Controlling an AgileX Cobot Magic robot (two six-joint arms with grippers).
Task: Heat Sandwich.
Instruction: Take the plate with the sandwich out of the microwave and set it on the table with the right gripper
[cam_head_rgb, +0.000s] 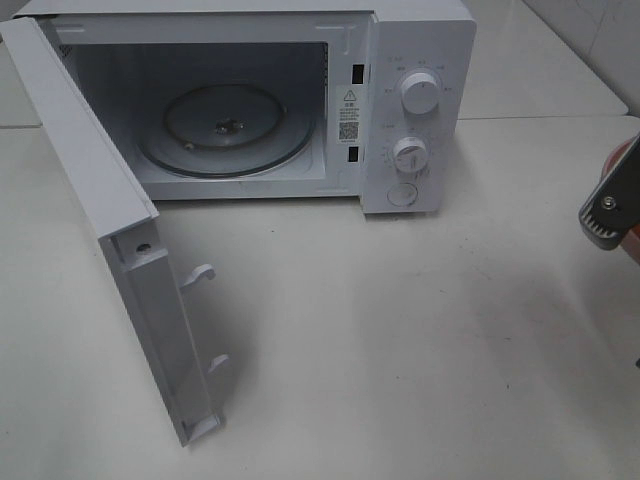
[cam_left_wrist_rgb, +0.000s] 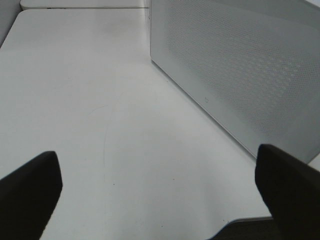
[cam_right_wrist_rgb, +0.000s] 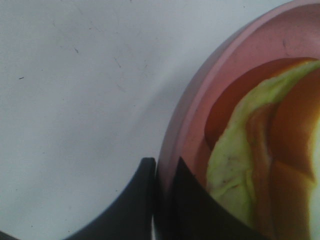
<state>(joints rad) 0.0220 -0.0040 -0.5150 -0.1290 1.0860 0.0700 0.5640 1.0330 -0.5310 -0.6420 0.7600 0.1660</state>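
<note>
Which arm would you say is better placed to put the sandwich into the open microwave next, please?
Right. The right gripper is shut on the rim of the pink plate carrying the sandwich. The left gripper is open and empty beside the microwave door. The microwave stands open.

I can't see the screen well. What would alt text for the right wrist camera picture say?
The right gripper has its dark fingers pinched on the rim of a round pink plate. On the plate lies a sandwich, with green lettuce and red-orange filling showing. Beside the plate is a bare white table.
</note>
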